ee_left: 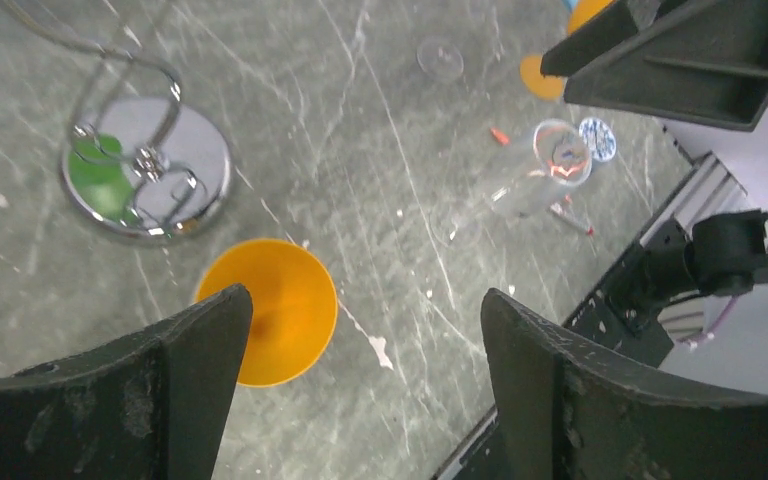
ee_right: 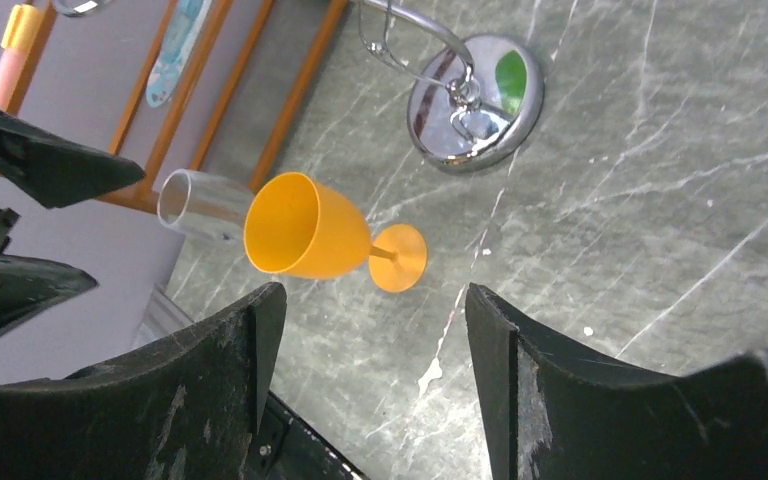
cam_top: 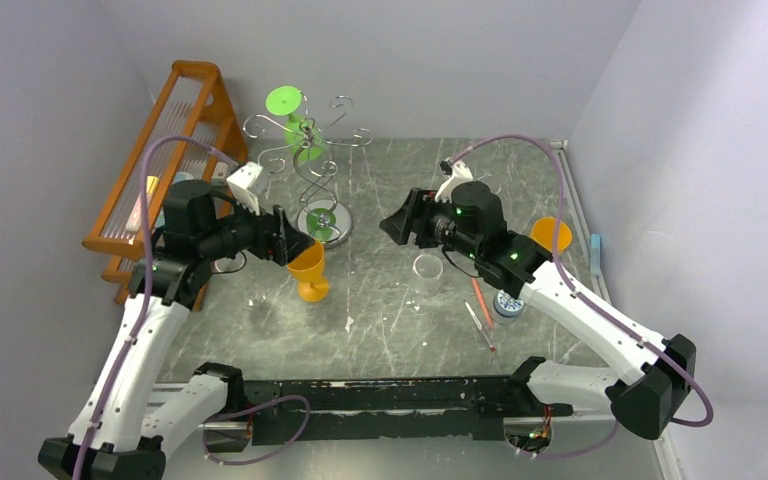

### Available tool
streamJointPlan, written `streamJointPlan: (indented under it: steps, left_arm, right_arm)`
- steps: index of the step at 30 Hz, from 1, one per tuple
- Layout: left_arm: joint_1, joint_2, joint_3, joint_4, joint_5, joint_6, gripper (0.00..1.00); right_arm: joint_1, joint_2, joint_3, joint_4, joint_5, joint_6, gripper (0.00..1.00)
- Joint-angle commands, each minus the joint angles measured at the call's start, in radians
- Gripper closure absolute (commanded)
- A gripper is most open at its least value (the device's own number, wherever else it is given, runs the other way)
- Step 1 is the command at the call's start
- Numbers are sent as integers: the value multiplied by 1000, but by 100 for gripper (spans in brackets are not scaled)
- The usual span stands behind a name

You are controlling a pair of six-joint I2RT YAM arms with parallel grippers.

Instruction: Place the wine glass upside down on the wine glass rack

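1. At 6 o'clock from the rack (cam_top: 316,170) and its mirrored base (cam_top: 322,222), in the top view, the orange glass (cam_top: 309,268) stands upright on the table (cam_top: 400,320), foot down, with neither arm touching it
2. Over its rim, from about 10 o'clock, hovers the left gripper (cam_top: 300,243); its fingers are spread wide with nothing between them, and its wrist view looks down into the bowl
3. At 3 o'clock of the base, the right gripper (ee_right: 375,300) is also wide open and empty
4. A green glass (cam_top: 305,140) hangs bowl-down from a hook near 11 o'clock of the stem, so other hooks look free
5. The orange glass looks like moulded plastic: probably light, stiff and smooth, top-heavy on a small foot, so easy to tip and likely to slip from a glancing pinch
6. The best hold is probably across the lower bowl, leaving stem and foot bare to slide into a hook once the glass is inverted
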Motion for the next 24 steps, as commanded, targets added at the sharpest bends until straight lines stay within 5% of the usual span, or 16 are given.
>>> streamJointPlan:
  steps: [1,5,11,19,24]
  left_arm:
    - [-42,13,-54,-2,-32,15,11]
    - [-93,26,-124,54,-117,-20,17]
    - [-211,108,-139,69,-322,-56,42]
    - [-324,210,-125,20,-458,-66,38]
    - [-381,255,-124,-8,-544,-81,47]
  right_arm:
    - [2,2,-53,53,-15,48,30]
    - [2,3,-76,72,-1,74,38]
    - [2,-56,-127,134,28,101,42]
    - [2,-61,-135,110,44,108,42]
    - [2,-54,-131,113,22,104,42]
